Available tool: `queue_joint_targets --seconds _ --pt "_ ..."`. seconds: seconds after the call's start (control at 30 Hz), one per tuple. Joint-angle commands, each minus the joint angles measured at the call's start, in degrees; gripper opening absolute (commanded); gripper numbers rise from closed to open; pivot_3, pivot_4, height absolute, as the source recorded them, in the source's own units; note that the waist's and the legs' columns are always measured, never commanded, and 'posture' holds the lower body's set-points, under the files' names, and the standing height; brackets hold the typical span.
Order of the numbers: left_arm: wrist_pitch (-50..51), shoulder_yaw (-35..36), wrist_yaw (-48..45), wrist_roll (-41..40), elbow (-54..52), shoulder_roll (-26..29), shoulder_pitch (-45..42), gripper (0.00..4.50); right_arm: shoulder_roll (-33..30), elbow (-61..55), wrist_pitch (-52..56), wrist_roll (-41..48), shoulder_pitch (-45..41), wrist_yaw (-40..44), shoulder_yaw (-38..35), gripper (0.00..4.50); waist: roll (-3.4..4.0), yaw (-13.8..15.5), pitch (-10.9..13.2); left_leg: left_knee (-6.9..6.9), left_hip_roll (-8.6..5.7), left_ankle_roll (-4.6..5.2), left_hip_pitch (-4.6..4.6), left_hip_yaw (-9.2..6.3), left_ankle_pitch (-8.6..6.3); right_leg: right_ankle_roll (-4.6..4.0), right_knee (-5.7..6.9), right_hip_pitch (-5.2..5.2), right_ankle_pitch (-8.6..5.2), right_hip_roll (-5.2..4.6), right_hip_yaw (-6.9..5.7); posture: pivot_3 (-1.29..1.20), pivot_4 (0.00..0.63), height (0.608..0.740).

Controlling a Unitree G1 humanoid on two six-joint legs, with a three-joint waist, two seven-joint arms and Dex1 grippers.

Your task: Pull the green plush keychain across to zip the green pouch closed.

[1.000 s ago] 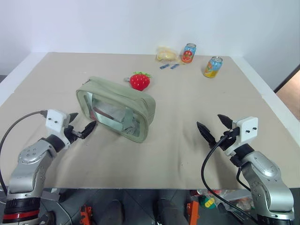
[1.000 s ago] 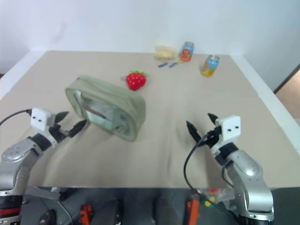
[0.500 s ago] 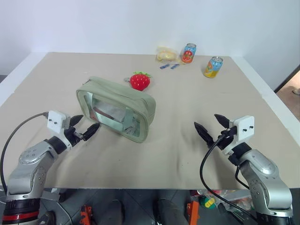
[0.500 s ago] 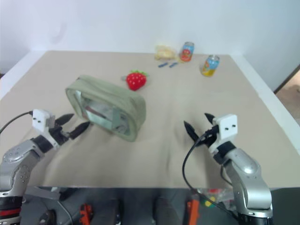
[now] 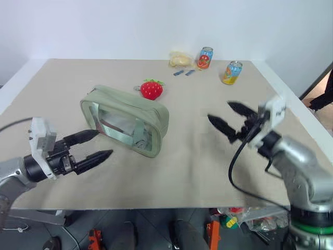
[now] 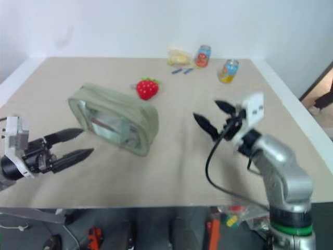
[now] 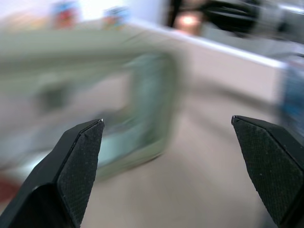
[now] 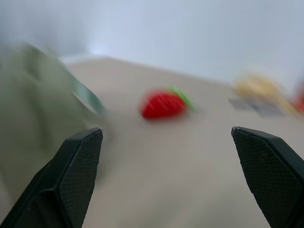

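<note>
Now both arms are up off the table compared with a second ago. The left end effector (image 5: 93, 145) has lifted and pulled back toward the robot, black fingers spread wide, empty, pointing roughly level toward the green pouch (image 5: 125, 120). The right end effector (image 5: 232, 119) has risen and swung in toward the middle of the table, also spread wide and empty, aimed toward the pouch from its 3 o'clock side, well apart from it.

The pouch sits left of table centre, unmoved, tilted on its side with a clear window facing the robot; its near corner is just beyond the left fingertips, no contact. The green plush keychain can't be made out on the pouch from here; the zipper top faces away toward 12 o'clock. A red strawberry plush (image 5: 151, 90) lies just past the pouch at about 1 o'clock. Two drink cans (image 5: 232, 72) and a yellowish packet (image 5: 179, 59) sit at the far edge, 12 to 1 o'clock.

Judgement: this is the approach phase, nothing grasped and zipping not begun. Likely left steadies the pouch while right goes for the puller, which needs locating first.
</note>
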Motion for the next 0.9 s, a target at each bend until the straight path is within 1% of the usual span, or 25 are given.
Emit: queue_joint_targets --seconds 0.03,0.13,0.23,0.3,0.47,0.67,0.7,0.8,0.9 --pt "1.36 -2.30 -1.25 -2.27 -2.05 1.74 -2.47 4.46 -0.50 8.17 2.21 -0.33 -9.94 8.11 7.35 4.50 -0.01 -0.20 0.01 0.00 0.02 0.00 0.01 0.00 0.00 -0.03 0.00 0.01 0.01 0.04 0.01 0.00 0.150 0.740" --pt "1.28 -5.50 -1.05 -1.79 -2.03 1.70 -5.77 4.46 0.29 15.41 2.29 -2.57 -16.71 13.74 12.97 4.50 -0.01 -0.26 0.01 0.04 0.10 0.07 -0.05 0.02 0.05 -0.15 0.00 -0.09 0.09 0.29 0.20 0.00 0.150 0.740" --pt "1.35 -7.46 -0.48 -1.33 -2.03 1.28 -7.58 4.46 2.13 20.56 0.10 -4.48 -19.61 16.64 15.56 4.50 -0.03 -0.29 0.00 0.04 0.15 0.11 -0.06 0.06 0.07 -0.15 0.02 -0.11 0.10 0.40 0.29 0.00 0.150 0.740" --pt "0.99 -8.65 0.00 -0.62 -1.97 0.78 -8.29 4.46 3.99 24.51 -1.91 -6.13 -21.20 18.78 17.31 4.50 -0.03 -0.34 0.00 -0.01 0.14 0.06 -0.11 0.12 0.02 0.09 0.07 -0.20 0.24 0.46 0.42 0.00 0.150 0.740" --pt "0.73 -9.79 0.62 0.25 -1.65 0.21 -8.79 4.46 8.40 30.42 -2.60 -7.86 -24.77 21.10 18.61 4.50 -0.02 -0.36 0.01 -0.08 0.18 -0.06 -0.27 0.07 -0.16 0.37 0.48 -0.53 0.26 0.68 0.62 0.00 0.150 0.740" --pt "0.17 -11.01 0.88 2.10 -1.30 -0.63 -9.46 4.46 12.57 34.66 -3.07 -9.39 -27.07 21.69 18.41 4.50 -0.02 -0.39 0.01 -0.08 0.26 -0.10 -0.16 -0.02 -0.23 0.23 0.82 -0.58 0.06 0.85 0.60 0.00 0.150 0.740" --pt "0.14 -11.10 0.93 2.29 -1.22 -0.78 -9.61 4.50 12.92 34.91 -2.96 -9.54 -27.23 22.03 18.43 3.96 -0.02 -0.39 0.01 -0.07 0.27 -0.10 -0.13 -0.04 -0.23 0.09 0.84 -0.57 -0.01 0.87 0.59 0.00 0.150 0.740" --pt "-0.07 -11.29 0.87 3.15 -0.96 -1.22 -9.64 4.50 13.92 35.11 -2.09 -9.42 -27.55 22.58 18.27 2.99 -0.02 -0.41 0.01 -0.02 0.29 -0.11 -0.10 -0.03 -0.22 -0.01 0.89 -0.56 -0.03 0.88 0.60 0.00 0.150 0.740" --pt "-0.32 -11.69 1.04 3.84 -0.81 -1.75 -9.93 4.50 14.53 35.67 -2.10 -9.91 -27.77 22.65 18.44 1.92 -0.02 -0.41 0.01 0.02 0.30 -0.12 -0.08 -0.01 -0.21 -0.01 0.89 -0.55 -0.01 0.89 0.61 0.00 0.150 0.740"
